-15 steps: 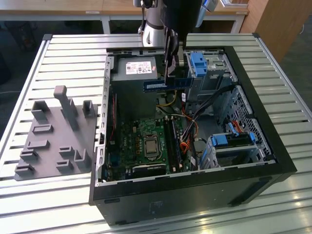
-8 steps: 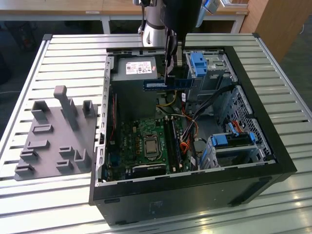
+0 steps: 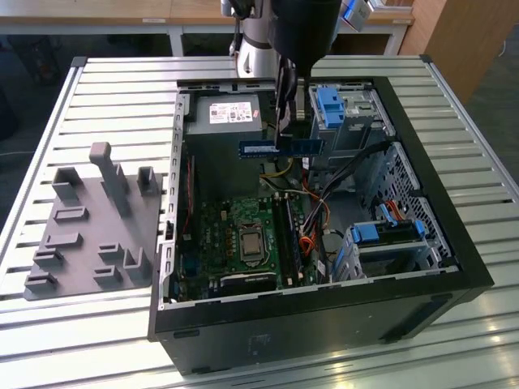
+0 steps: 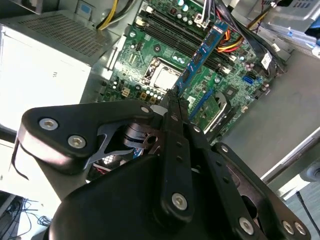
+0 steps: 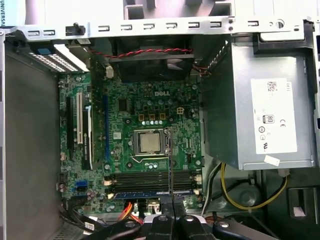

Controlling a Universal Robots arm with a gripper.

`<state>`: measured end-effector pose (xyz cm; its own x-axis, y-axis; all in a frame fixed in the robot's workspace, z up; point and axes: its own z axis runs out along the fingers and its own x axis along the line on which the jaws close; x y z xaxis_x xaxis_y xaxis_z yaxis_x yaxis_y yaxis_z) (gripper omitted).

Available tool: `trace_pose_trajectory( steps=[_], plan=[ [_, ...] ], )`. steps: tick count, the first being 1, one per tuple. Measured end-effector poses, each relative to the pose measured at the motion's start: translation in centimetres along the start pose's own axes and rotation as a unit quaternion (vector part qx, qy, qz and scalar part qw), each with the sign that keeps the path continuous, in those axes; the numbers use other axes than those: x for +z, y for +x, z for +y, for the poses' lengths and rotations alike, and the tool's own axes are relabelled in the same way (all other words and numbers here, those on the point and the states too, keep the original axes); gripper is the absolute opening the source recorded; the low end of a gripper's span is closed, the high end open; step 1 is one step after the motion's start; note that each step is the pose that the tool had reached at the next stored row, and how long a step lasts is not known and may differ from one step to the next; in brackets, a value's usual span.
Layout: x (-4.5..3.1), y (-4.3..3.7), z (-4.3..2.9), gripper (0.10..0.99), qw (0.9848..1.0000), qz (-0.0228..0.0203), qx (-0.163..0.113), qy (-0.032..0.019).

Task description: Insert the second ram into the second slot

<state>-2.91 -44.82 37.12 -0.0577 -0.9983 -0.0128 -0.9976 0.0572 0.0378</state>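
Note:
The second ram [image 3: 281,147] is a thin blue stick held level in the air above the open computer case [image 3: 422,243], with my gripper [image 3: 280,139] shut on its middle. In the second wrist view the stick [image 4: 201,54] reaches out from my gripper [image 4: 172,99] over the green motherboard. The first wrist view looks straight down: the stick [image 5: 170,165] is edge-on, crosswise above the memory slots [image 5: 150,179], below my gripper [image 5: 170,219]. Another blue stick [image 5: 150,194] sits in one slot. Which one is the second slot I cannot tell.
Inside the case are the processor socket [image 5: 150,142], a grey power supply [image 3: 223,113] and loose cables [image 3: 312,219]. Chunky blue drive brackets [image 3: 328,105] [image 3: 389,231] stand on the exterior view's right. A grey fixture plate [image 3: 89,227] lies on the slatted table at its left.

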Motion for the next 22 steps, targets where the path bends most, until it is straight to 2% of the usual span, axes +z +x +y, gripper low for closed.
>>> trace_pose_trajectory(
  steps=[6,13,20,21,22],
  plan=[
    [0.00,0.26,-0.01,0.114,1.0000,0.0010,0.004,0.0001],
    [0.03,0.27,-0.02,0.114,0.9992,0.0000,0.040,0.0005],
    [0.06,0.27,-0.02,0.114,0.9968,-0.0014,0.079,0.0010],
    [0.06,0.27,-0.02,0.114,0.9964,-0.0016,0.085,0.0010],
    [0.07,0.27,-0.02,0.114,0.9952,-0.0021,0.098,0.0012]
  ],
)
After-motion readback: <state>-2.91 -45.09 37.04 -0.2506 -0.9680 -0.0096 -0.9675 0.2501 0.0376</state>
